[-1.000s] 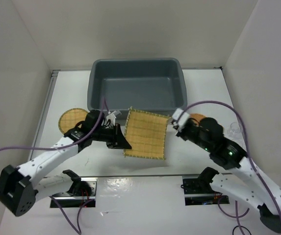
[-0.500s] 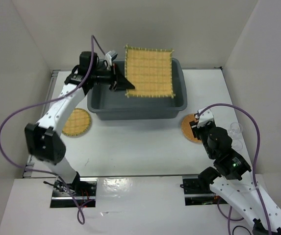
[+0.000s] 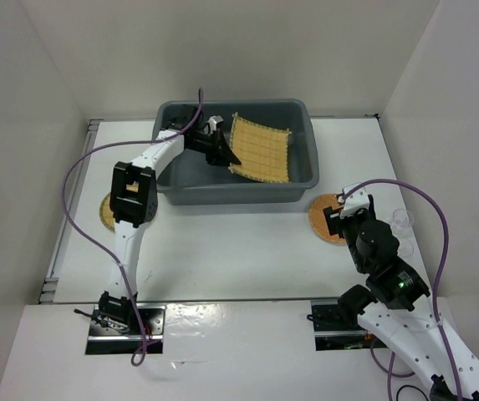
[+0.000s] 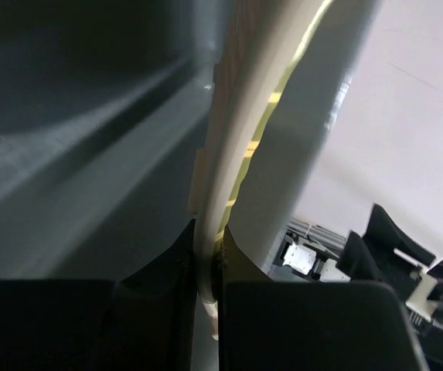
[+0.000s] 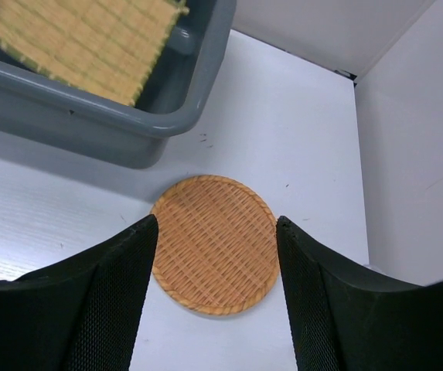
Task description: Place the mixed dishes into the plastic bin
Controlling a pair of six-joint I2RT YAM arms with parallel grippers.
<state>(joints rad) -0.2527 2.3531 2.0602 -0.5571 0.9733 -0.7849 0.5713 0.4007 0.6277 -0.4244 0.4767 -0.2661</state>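
Observation:
The square yellow woven mat (image 3: 262, 149) leans tilted inside the dark grey plastic bin (image 3: 304, 177). My left gripper (image 3: 225, 153) is shut on the mat's left edge. The left wrist view shows that edge (image 4: 233, 178) edge-on, pinched between the jaws of the left gripper (image 4: 209, 270). One round woven disc (image 5: 215, 243) lies on the table right of the bin, and my right gripper (image 5: 215, 224) hovers open above it, fingers on either side. In the top view this disc (image 3: 323, 220) lies under the right gripper (image 3: 337, 215). A second disc (image 3: 105, 214) shows partly behind the left arm. Two clear glass cups stand at the right.
White walls close in the table on the left, back and right. The bin's near right corner (image 5: 163, 131) sits just above the right-hand disc. The right arm's purple cable (image 3: 427, 209) loops over the cups' area.
The left arm has carried the mat from in front of the bin, up over it and down inside. The right gripper let go, drew back over the right disc and opened.

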